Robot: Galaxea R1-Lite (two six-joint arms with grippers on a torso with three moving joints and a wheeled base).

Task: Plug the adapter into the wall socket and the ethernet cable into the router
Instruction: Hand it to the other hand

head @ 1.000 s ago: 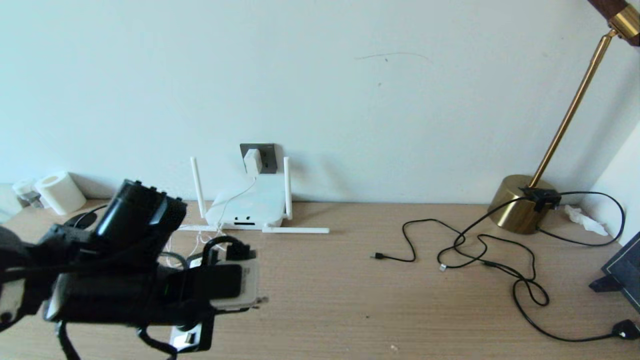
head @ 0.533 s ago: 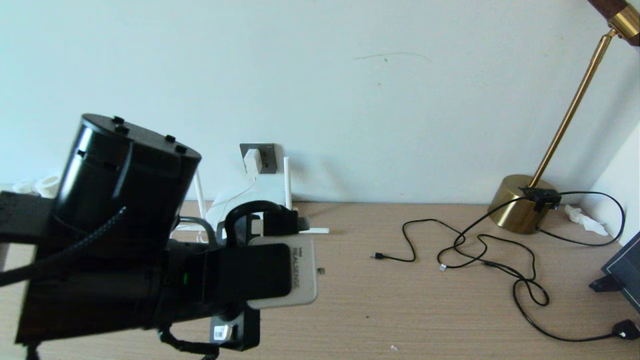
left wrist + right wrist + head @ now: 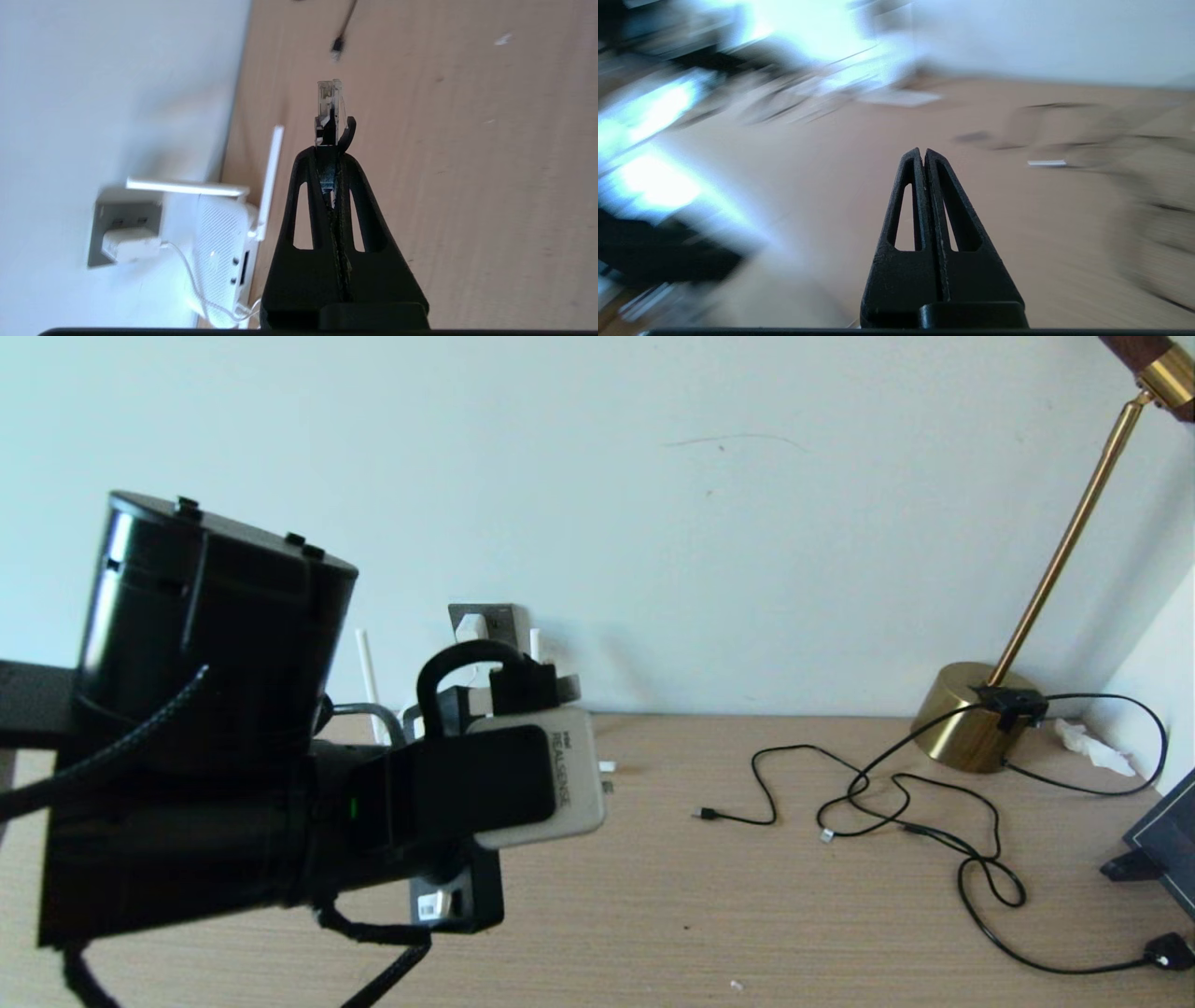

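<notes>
My left gripper (image 3: 328,151) is shut on the ethernet cable's connector (image 3: 328,112), whose clear tip sticks out past the fingertips above the wooden table. The cable behind it is hidden. In the left wrist view, the white router (image 3: 219,233) lies off to one side by the wall, its dark ports (image 3: 244,268) showing. The white adapter (image 3: 470,627) sits plugged in the grey wall socket (image 3: 495,614), its thin cord running down to the router. In the head view my left arm (image 3: 280,784) hides most of the router. My right gripper (image 3: 923,154) is shut on nothing, high over the table.
A brass lamp base (image 3: 971,714) stands at the back right. Thin black cords (image 3: 887,803) sprawl across the right half of the table, one ending in a small plug (image 3: 707,815). A dark object (image 3: 1158,859) sits at the right edge.
My left arm has risen and swung right toward the wall, still holding the connector. It now covers most of the router and the white roll at the back left.
</notes>
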